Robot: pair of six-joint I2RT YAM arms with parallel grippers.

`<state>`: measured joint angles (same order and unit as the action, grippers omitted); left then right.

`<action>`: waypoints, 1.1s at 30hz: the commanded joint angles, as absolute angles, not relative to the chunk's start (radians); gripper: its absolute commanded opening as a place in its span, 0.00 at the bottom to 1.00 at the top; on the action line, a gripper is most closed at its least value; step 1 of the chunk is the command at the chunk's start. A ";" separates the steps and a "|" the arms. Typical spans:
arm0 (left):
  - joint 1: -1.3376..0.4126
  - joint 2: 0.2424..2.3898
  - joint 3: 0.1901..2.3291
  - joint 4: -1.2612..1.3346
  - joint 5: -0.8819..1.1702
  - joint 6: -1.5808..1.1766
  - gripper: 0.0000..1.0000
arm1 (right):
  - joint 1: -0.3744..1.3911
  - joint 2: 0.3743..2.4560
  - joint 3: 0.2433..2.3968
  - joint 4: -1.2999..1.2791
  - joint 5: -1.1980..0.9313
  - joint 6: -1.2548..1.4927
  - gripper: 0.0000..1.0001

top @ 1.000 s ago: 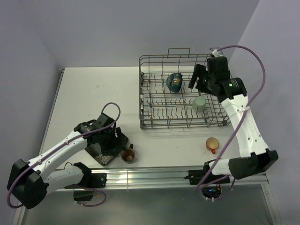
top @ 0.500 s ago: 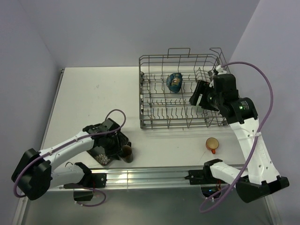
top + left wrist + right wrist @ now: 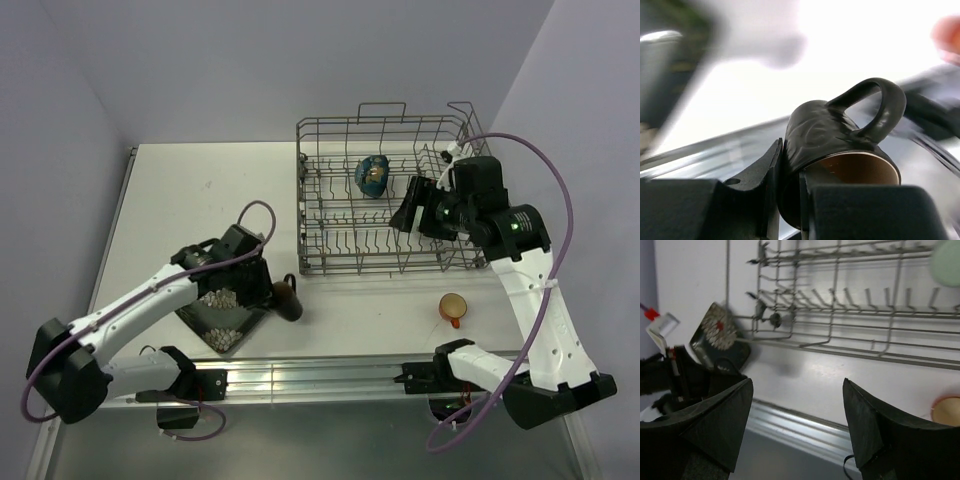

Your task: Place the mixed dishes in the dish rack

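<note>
The left wrist view shows the left gripper (image 3: 790,175) clamped on the wall of the small brown cup (image 3: 840,145), which lies on its side with the handle up. The top view puts that cup at 7 o'clock off the dish rack (image 3: 340,122), beside the dark square plate (image 3: 215,315). A second ago it stood upright by the plate's right side. The rack holds the dark bowl (image 3: 372,175) at 12 o'clock and the pale green cup (image 3: 947,255), seen only from the right wrist. The right gripper (image 3: 796,385) has its jaws wide apart, and the small orange cup (image 3: 453,308) sits on the table at 5 o'clock.

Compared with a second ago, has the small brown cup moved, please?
Yes; the small brown cup, in the left gripper, has moved up and right, toward the dish rack.
</note>
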<state>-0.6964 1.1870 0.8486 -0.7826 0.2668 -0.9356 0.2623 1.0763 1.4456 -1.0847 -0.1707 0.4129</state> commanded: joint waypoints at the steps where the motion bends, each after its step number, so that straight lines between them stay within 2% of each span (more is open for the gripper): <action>1: -0.703 1.053 0.980 -0.662 0.496 -0.936 0.00 | 0.268 1.106 1.482 -1.057 -0.430 0.400 0.79; 4: -0.703 1.002 0.985 -0.418 0.656 -1.032 0.00 | 0.268 1.089 1.387 -0.886 -0.802 0.463 0.79; 5: -0.701 0.997 0.982 -0.296 0.684 -1.058 0.00 | 0.268 1.080 1.356 -0.830 -0.872 0.492 0.79; 8: -0.701 1.006 0.982 -0.174 0.750 -1.130 0.00 | 0.270 1.031 1.238 -0.584 -1.056 0.653 0.79; 11: -0.701 1.029 0.980 -0.049 0.794 -1.181 0.00 | 0.268 0.988 1.145 -0.355 -1.147 0.854 0.79; 16: -0.700 1.066 0.976 0.119 0.831 -1.278 0.00 | 0.268 0.933 0.996 0.034 -1.203 1.099 0.79; 19: -0.698 1.084 0.974 0.179 0.833 -1.321 0.00 | 0.273 0.920 0.954 0.135 -1.198 1.196 0.79; 24: -0.695 1.114 0.988 0.239 0.796 -1.382 0.00 | 0.313 0.916 0.956 0.138 -1.170 1.189 0.79; 30: -0.695 1.131 1.005 0.233 0.714 -1.425 0.00 | 0.354 0.928 0.946 0.267 -1.131 1.266 0.79; 33: -0.696 1.117 0.950 0.305 0.674 -1.500 0.00 | 0.385 0.940 0.982 0.203 -1.106 1.215 0.79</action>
